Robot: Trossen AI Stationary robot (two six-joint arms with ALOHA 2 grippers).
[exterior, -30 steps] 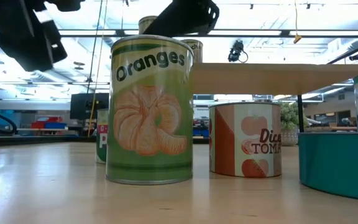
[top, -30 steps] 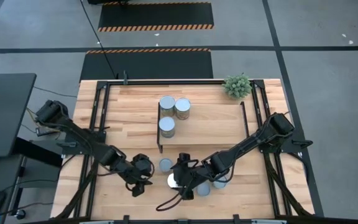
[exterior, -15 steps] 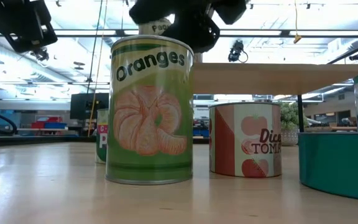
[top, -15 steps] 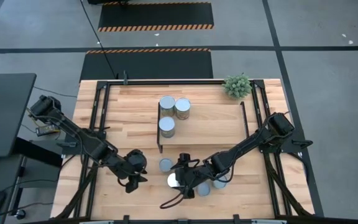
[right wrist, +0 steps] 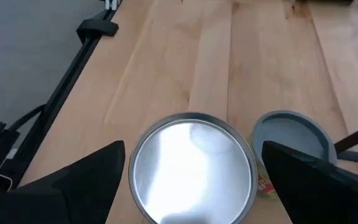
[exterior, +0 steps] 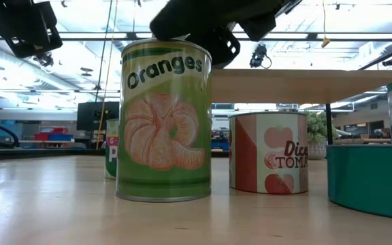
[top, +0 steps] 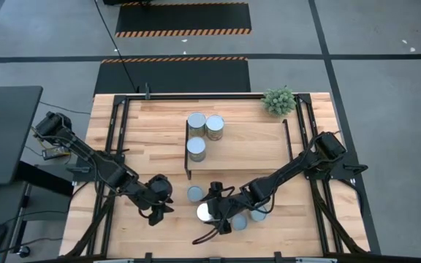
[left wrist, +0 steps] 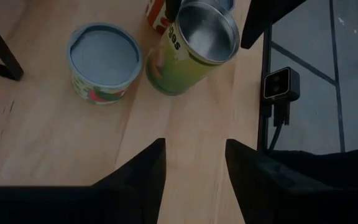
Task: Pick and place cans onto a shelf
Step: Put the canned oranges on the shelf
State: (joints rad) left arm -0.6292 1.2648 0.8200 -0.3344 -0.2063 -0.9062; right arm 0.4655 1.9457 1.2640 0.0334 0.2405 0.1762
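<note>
Cans stand in two groups. Three cans (top: 205, 127) are on the shelf (top: 254, 150), at its left end. The other five are on the counter (top: 152, 139) in front of the shelf. Among them is the oranges can (top: 206, 212), standing upright with a shiny silver top. The right gripper (top: 212, 210) is directly above this can, its fingers (right wrist: 73, 177) spread wide, one on each side of the top, not clenched on it. A blue-topped can (top: 194, 193) stands just beside, nearer the shelf. The left gripper (top: 159, 210) hovers over bare counter to the left of these cans, half open and holding nothing.
</note>
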